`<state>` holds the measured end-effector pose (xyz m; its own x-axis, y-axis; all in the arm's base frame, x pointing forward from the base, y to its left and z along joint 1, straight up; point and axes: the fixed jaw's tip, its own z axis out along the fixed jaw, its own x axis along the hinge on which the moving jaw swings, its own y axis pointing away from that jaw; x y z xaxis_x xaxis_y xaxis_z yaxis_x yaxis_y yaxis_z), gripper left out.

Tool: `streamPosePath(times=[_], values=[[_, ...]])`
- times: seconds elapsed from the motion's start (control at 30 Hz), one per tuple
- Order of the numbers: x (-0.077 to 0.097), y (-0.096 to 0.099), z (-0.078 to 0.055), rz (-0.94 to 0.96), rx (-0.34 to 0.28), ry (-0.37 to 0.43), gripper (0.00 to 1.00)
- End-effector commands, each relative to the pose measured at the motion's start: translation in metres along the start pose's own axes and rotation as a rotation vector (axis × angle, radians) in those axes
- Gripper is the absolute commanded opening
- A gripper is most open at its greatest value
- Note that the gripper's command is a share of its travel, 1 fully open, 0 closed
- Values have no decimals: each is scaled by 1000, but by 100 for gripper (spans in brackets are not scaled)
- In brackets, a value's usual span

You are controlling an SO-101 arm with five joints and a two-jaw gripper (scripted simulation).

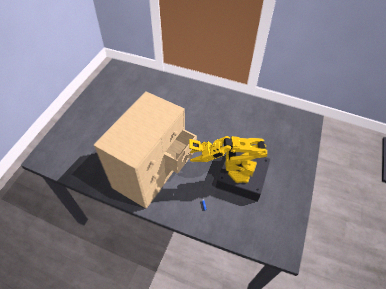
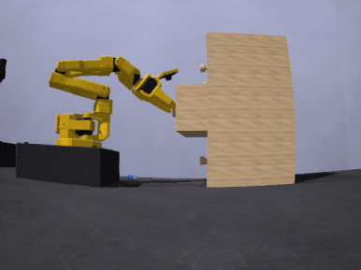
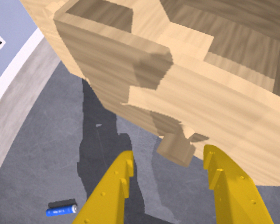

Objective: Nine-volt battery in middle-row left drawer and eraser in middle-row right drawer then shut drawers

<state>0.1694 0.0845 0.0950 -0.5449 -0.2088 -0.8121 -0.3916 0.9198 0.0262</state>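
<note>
The wooden chest (image 1: 137, 146) stands on the dark table with one middle-row drawer (image 1: 181, 141) pulled partly out towards the arm; it also shows in the side view (image 2: 192, 108). The part of its inside that I see in the wrist view (image 3: 209, 16) is empty. My gripper (image 3: 169, 155) is open a little, with the drawer's knob (image 3: 175, 143) just ahead between the two fingertips, and the fingers do not grip it. The gripper is at the drawer front in the other views (image 1: 192, 151) (image 2: 174, 94). A small blue object with a pale end (image 1: 204, 205) (image 3: 61, 208) lies on the table. I see no eraser.
The arm's black base block (image 1: 240, 181) sits right of the chest. The blue object lies in front of that block, near the table's front edge (image 2: 132, 177). Other drawers' knobs (image 2: 202, 67) (image 2: 203, 160) show on the chest front, those drawers shut.
</note>
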Motion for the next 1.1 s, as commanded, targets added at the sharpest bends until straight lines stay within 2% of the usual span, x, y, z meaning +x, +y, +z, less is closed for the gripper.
streamPosePath(times=[0.0,0.13,0.2,1.07], values=[[3,-2,3,0,7,9,21],[3,-2,3,0,7,9,21],[3,-5,8,9,21,9,21],[4,-7,11,15,29,8,21]])
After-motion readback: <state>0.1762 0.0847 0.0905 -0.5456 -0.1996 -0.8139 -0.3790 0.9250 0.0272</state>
